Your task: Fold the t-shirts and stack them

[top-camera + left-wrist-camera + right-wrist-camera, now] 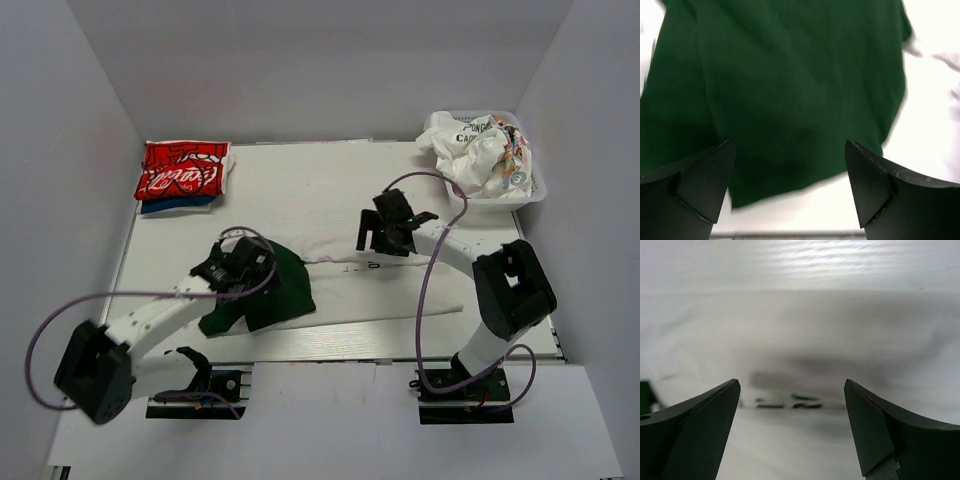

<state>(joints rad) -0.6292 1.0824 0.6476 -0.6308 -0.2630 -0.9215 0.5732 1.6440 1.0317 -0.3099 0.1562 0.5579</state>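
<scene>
Red cotton with white Coca-Cola script, a folded t-shirt (183, 168) lies at the desk's (300, 185) far left corner on top of a folded blue cloth (180, 206). Toward the near left edge a plain dark green t-shirt (285, 288) lies loosely bunched, and the left gripper (236, 268) hangs over its left part with its 2 black fingers (700, 185) spread wide and nothing between them. Right of centre, the right gripper (386, 232) hovers above flat pale cloth (400, 290) bearing a small dark mark; its jaws also stand apart, released and empty. At the far right corner a white plastic mesh basket (536, 192) holds crumpled off-white t-shirts (485, 155) with black print.
</scene>
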